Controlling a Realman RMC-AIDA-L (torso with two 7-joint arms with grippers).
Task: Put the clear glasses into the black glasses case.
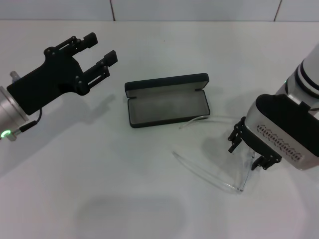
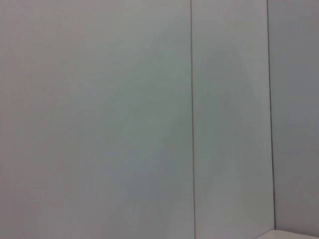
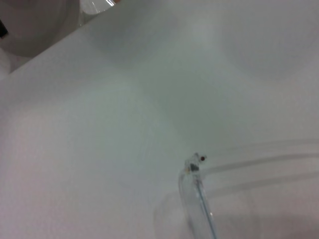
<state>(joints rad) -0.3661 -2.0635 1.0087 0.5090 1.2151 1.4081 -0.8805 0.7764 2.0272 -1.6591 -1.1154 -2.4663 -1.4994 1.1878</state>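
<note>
The black glasses case lies open in the middle of the table, grey lining up, lid hinged toward the far side. The clear glasses rest on the table just right of it, arms unfolded and pointing left, one arm tip touching the case's near right corner. My right gripper stands open right over the curved lens, a finger on each side. Its wrist view shows one glasses hinge close up. My left gripper hovers open and empty, up left of the case.
A white tiled wall fills the left wrist view and runs behind the table. Bare white tabletop spreads in front of and left of the case.
</note>
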